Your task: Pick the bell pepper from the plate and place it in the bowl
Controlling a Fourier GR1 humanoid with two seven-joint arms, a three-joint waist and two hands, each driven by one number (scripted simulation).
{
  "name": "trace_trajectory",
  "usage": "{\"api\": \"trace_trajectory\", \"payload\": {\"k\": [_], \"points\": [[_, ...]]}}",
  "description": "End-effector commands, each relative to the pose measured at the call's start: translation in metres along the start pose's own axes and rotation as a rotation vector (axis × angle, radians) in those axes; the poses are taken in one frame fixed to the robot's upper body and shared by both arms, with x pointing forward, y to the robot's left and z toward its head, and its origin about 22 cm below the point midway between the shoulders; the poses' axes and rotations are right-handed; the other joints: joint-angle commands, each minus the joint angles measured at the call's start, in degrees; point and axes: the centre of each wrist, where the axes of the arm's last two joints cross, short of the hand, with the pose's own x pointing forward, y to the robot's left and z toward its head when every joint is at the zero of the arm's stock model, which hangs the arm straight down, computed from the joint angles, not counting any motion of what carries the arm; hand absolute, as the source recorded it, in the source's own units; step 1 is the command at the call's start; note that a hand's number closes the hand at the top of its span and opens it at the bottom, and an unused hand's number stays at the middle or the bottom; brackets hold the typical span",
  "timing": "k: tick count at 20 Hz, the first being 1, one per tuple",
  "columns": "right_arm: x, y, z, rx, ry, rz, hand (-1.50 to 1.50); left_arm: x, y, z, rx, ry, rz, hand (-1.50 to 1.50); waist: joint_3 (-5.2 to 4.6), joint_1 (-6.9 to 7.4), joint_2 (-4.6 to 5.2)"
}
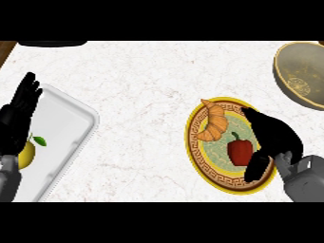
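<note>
Your right hand (273,137) sits over the plate (192,142) w/ fingers relaxed, holding nothing, thumb just beside the red bell pepper (239,151), prob. lined up for a grab; the pepper's on the plate next to a croissant (214,124). Left hand (14,121) rests open over the white tray (73,118) by a lemon (27,153). The round bowl (311,76), dull metal-looking, waits at far right.
</note>
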Motion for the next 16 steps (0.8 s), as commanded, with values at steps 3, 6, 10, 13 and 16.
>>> {"api": "trace_trajectory", "payload": {"k": [3,6,10,13,16], "points": [[-0.01,0.013,0.005,0.035,0.071,0.024,-1.5,-0.008,-0.003,0.01,-0.001,-0.005,0.004,0.0,0.01,-0.17,-0.07],[0.002,0.035,-0.011,0.026,0.056,-0.005,-1.5,-0.012,-0.014,0.007,0.01,-0.007,0.005,0.0,0.01,-0.13,0.0],[0.0,0.024,-0.027,0.015,0.087,0.017,-1.5,-0.002,-0.008,0.001,0.007,0.009,0.003,0.0,0.02,0.04,0.03],[0.004,0.034,-0.026,0.023,0.079,0.03,-1.5,0.0,-0.03,-0.004,-0.004,0.003,0.009,0.0,0.02,-0.12,0.03],[-0.004,0.036,-0.026,0.054,0.089,0.008,-1.5,-0.005,0.01,0.008,0.004,0.005,0.007,0.0,0.01,0.0,-0.02]]}}
